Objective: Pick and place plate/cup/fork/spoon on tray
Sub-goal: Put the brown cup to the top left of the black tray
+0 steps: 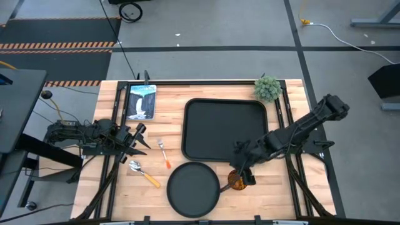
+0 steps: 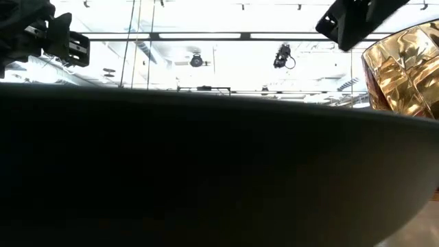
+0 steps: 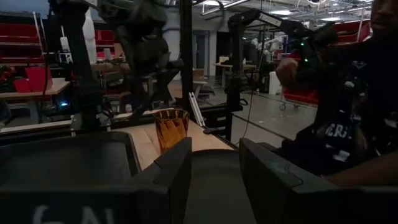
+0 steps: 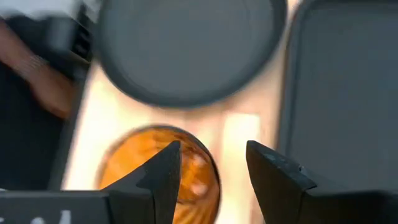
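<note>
The black tray (image 1: 225,128) lies at the table's middle. The round black plate (image 1: 194,187) lies in front of it, near the front edge. The amber cup (image 1: 235,180) stands upright to the right of the plate. My right gripper (image 1: 245,174) is open just above the cup (image 4: 155,171). One finger stands over the cup's mouth and the other outside its rim, on the tray's side. The fork (image 1: 164,152) and the spoon (image 1: 142,172) lie left of the plate. My left gripper (image 1: 142,139) is open and empty beside the fork.
A green potted plant (image 1: 267,87) stands at the tray's far right corner. A picture card (image 1: 141,101) lies at the far left. A person (image 3: 354,106) is beyond the table's front side. In the low view the plate's rim (image 2: 206,171) blocks most of the table.
</note>
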